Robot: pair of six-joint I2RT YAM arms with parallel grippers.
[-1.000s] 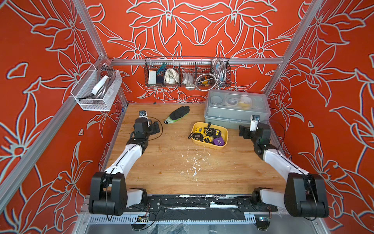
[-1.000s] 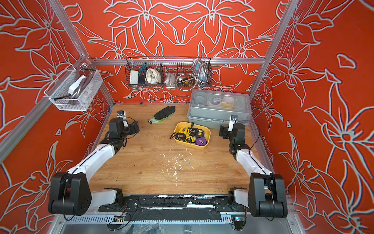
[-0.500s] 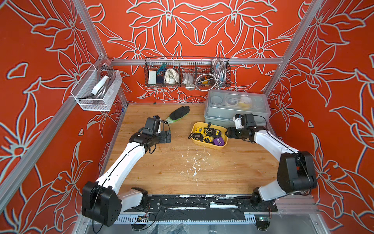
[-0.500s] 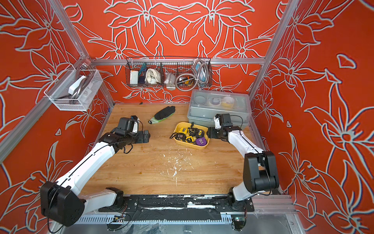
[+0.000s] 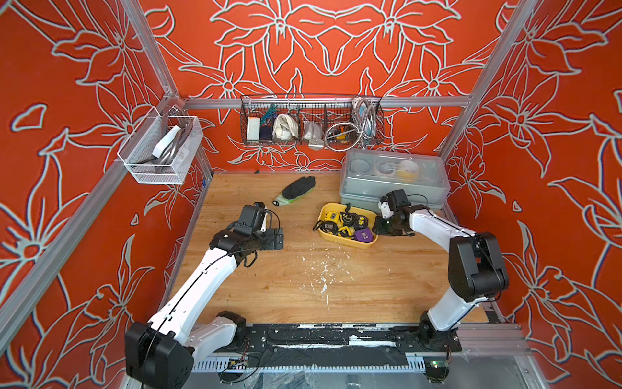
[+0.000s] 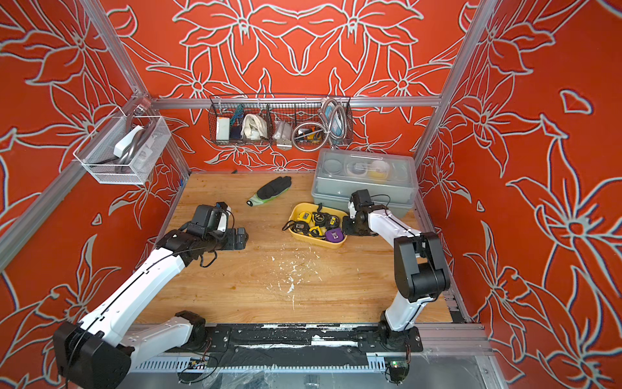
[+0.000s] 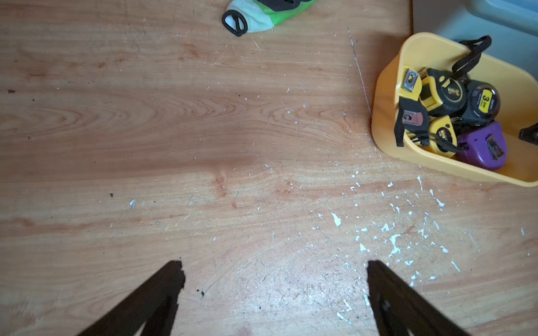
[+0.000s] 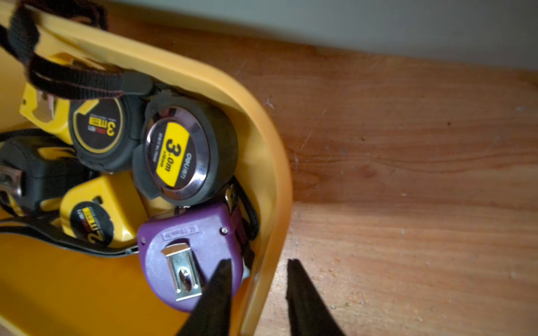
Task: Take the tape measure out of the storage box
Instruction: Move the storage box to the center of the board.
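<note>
The right fingers (image 8: pixel 217 293) are closing around the end wall of the yellow storage box (image 8: pixel 273 180), one tip lying over the purple tape measure (image 8: pixel 189 238) inside. The left fingers (image 7: pixel 158 293) are hanging spread above the table (image 7: pixel 203 145).

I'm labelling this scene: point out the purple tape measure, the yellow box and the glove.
purple tape measure (image 8: pixel 186 261): right wrist view, belt clip.
yellow box (image 7: pixel 384 110): left wrist view, outer wall.
glove (image 5: pixel 296 190): in a top view, black palm.
</note>
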